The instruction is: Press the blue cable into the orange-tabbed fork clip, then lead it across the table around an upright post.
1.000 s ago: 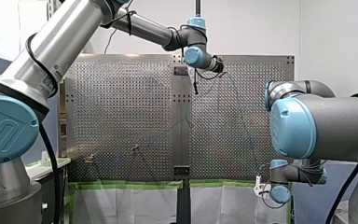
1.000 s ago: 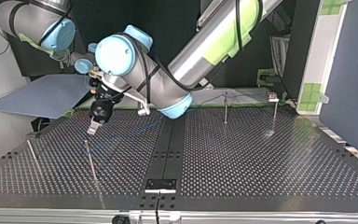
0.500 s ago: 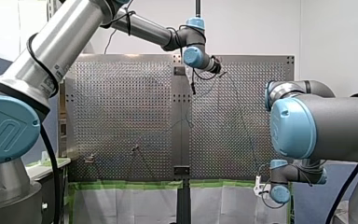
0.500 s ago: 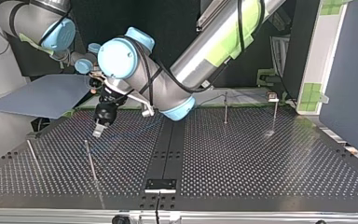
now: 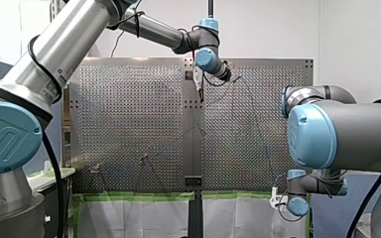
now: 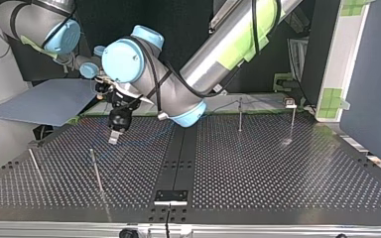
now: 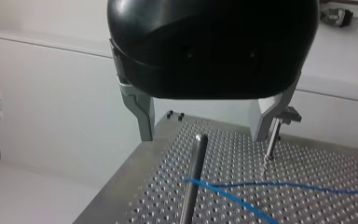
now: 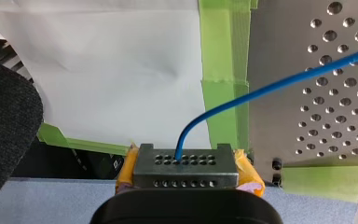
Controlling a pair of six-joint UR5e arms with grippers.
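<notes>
Currently the left claw stands apart, with the upright post ahead in its gap; the blue cable crosses that post. The right claw clamps the cable.

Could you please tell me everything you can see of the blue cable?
The blue cable is thin, smooth and flexible-looking. It rises from my right gripper, which is shut on it, then curves away over the perforated table. In the left wrist view it bends sharply at an upright metal post, apparently touching it, ahead of my open left gripper.
</notes>
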